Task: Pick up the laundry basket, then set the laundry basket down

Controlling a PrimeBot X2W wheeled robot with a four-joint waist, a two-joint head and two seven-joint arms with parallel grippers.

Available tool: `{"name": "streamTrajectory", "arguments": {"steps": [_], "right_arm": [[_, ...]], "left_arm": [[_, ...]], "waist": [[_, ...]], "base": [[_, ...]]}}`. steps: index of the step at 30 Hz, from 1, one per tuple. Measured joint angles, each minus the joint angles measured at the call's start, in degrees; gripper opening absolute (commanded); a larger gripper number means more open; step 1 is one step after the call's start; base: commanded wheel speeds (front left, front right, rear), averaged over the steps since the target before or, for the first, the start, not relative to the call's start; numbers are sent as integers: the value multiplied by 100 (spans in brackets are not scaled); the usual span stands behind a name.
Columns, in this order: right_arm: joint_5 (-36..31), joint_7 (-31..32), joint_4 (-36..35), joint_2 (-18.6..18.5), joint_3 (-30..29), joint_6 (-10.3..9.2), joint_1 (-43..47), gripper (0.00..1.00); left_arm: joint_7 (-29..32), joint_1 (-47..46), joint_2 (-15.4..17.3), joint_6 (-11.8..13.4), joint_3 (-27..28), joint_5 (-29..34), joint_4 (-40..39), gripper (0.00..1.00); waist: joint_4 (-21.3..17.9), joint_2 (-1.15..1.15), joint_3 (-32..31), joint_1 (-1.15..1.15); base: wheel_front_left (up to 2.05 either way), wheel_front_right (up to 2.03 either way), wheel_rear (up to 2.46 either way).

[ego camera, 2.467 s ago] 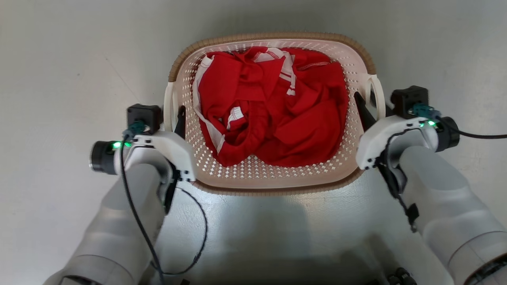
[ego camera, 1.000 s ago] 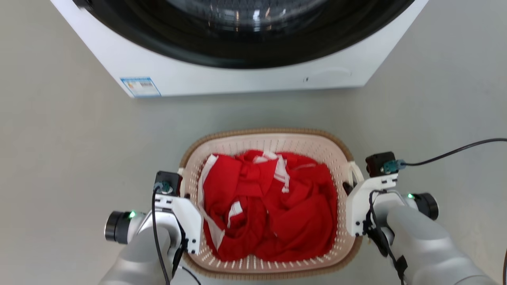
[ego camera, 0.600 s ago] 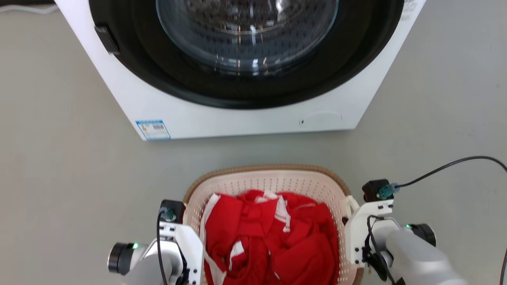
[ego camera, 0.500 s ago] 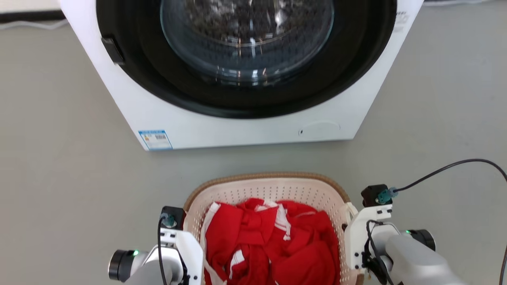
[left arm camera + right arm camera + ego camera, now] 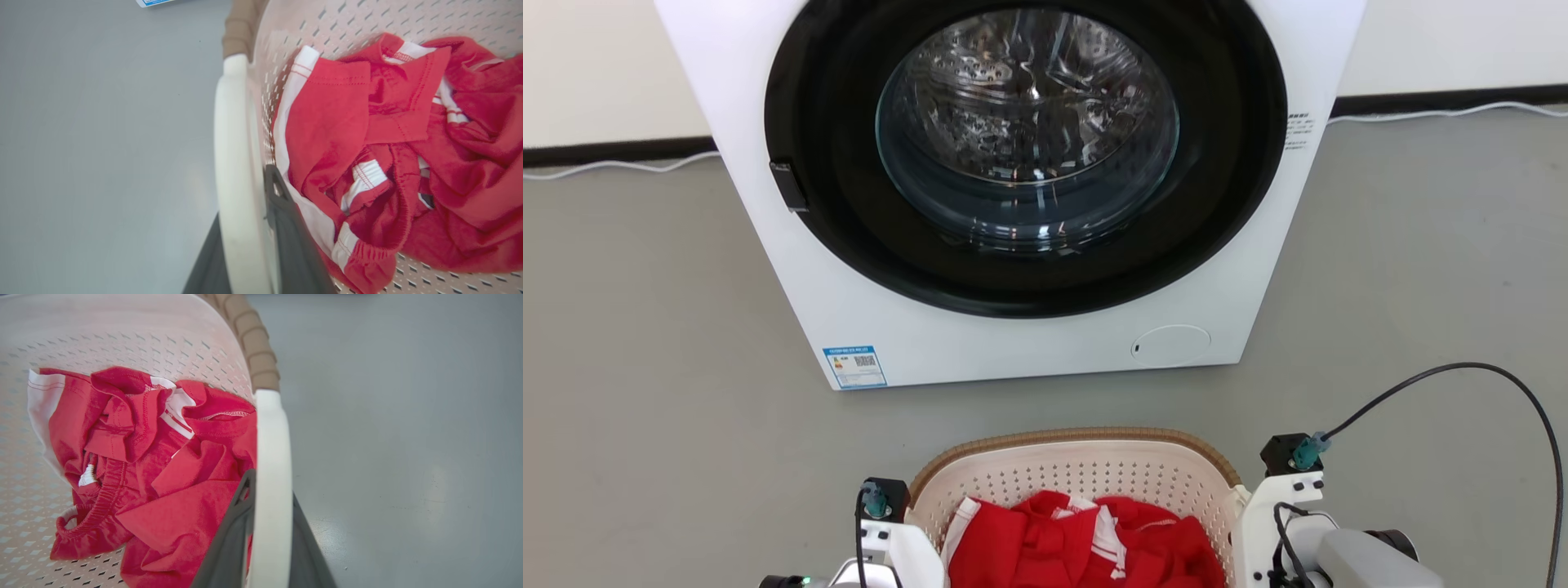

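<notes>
Left hand (image 5: 247, 208): two long dark-grey fingers straddled a white plastic side handle (image 5: 233, 163) of the cream-beige perforated laundry basket (image 5: 367, 16). Inner finger (image 5: 286, 228) lay inside the wall, outer finger (image 5: 204, 265) outside, jaws clamped on the bar.

Right hand (image 5: 270, 490): mirrored hold on the opposite white handle (image 5: 270, 445), one finger (image 5: 233, 535) inside, the other (image 5: 306, 547) outside, pinched tight.

Head view: white moulded left wrist housing (image 5: 894, 551) and right wrist housing (image 5: 1270, 523) sat at the bottom edge, the right slightly higher, each topped by a small black camera block. Pale grey right forearm (image 5: 1372, 563) entered from the lower right, and a black cable (image 5: 1462, 377) arched from its wrist.
</notes>
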Motion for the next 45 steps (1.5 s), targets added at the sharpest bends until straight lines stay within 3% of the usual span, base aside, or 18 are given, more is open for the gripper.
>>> {"name": "streamTrajectory", "arguments": {"steps": [20,45], "right_arm": [[299,397,135,30,246,1,4,0],[647,444,223,44,463,2,-1,0]], "left_arm": [[404,127,-14,-44,-115,-203,-1,0],[598,119,-15,-93,-248,-256,7,0]], "waist": [[-42,0,-310,0],[-72,0,-332,0]], "base": [[0,0,0],[0,0,0]]}}
